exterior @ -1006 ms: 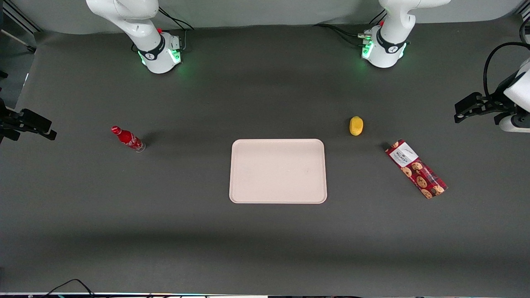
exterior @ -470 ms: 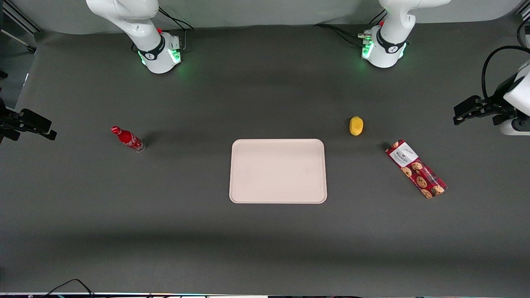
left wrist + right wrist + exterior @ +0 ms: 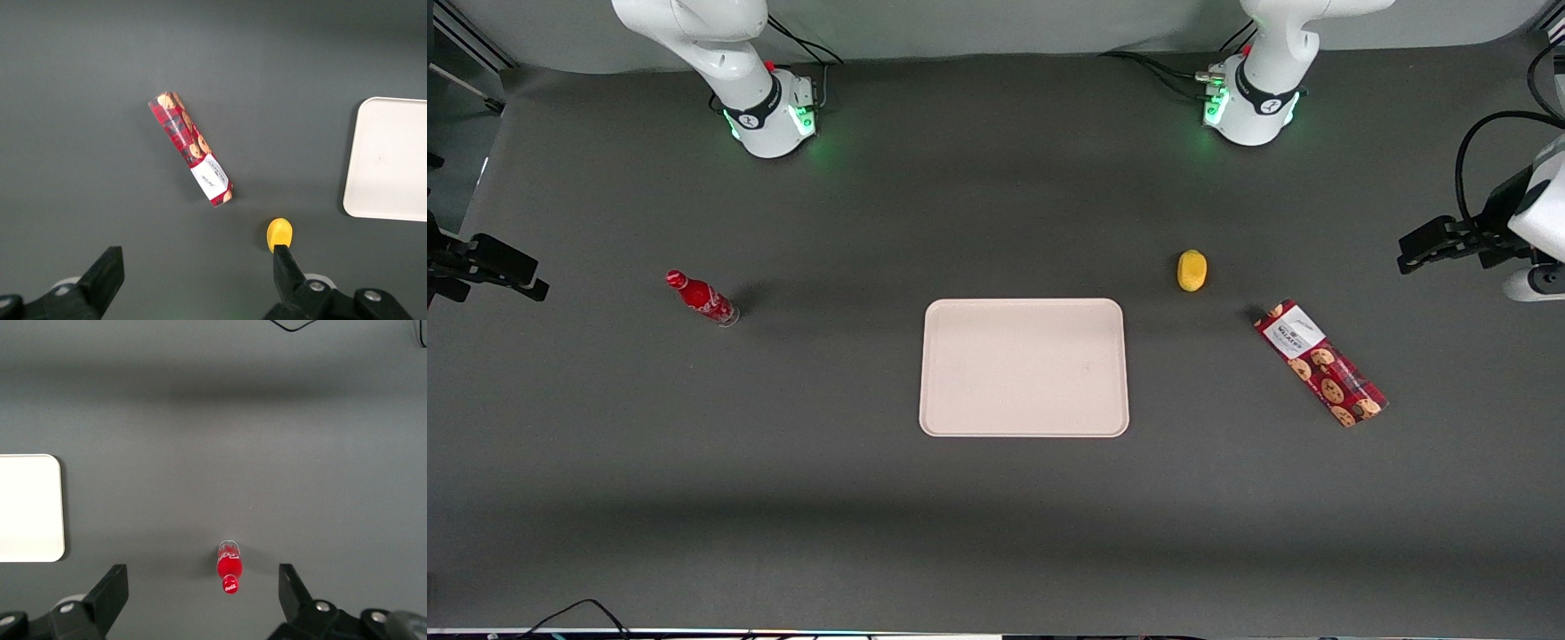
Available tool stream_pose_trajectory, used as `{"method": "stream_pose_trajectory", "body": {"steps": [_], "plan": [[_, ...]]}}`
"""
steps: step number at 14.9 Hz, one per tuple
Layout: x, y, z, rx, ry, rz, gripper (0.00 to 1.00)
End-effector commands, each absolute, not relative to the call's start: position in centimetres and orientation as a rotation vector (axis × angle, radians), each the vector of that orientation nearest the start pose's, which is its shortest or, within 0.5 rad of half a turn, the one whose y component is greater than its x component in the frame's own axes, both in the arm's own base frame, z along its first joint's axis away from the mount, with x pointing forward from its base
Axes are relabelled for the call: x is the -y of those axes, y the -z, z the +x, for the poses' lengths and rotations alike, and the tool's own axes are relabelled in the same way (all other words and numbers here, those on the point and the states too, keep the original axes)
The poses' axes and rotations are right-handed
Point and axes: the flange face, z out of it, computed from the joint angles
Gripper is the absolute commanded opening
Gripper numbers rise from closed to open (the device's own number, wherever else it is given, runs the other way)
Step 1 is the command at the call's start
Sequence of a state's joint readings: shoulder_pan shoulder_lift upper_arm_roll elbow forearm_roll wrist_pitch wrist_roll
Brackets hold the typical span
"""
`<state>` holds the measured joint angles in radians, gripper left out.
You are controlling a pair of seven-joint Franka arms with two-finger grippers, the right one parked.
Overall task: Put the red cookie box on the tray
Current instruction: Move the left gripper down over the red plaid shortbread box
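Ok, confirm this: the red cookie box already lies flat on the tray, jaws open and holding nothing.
Not quite. In the front view the red cookie box lies flat on the table, apart from the tray, toward the working arm's end. The gripper hangs above the table there, jaws open, holding nothing.

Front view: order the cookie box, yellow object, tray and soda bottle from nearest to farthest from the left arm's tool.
The open tool hangs at the working arm's end of the table.
1. Cookie box, nearer the camera than the tool.
2. Yellow object, beside the tray's corner.
3. Tray, mid-table.
4. Soda bottle, toward the parked arm's end.
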<state>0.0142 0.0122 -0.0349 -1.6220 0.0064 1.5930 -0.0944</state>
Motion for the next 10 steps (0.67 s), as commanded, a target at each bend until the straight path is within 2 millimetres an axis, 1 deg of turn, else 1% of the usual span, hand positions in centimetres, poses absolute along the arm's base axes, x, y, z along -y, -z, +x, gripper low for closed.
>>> {"method": "stream_pose_trajectory", "body": {"steps": [1,3,6,8,10], "plan": [[-0.4,-56.2,55.3,0.369,-0.176,-3.160,1.00],[-0.6,-53.9,55.4,0.501,-0.185,-3.136,1.00],[-1.0,-49.9,55.8,0.551,-0.159,-3.118,1.00],[-2.0,-46.4,56.3,0.604,-0.136,-3.107,1.00],[-2.6,-41.8,56.5,0.626,-0.113,-3.102,1.00]]}}
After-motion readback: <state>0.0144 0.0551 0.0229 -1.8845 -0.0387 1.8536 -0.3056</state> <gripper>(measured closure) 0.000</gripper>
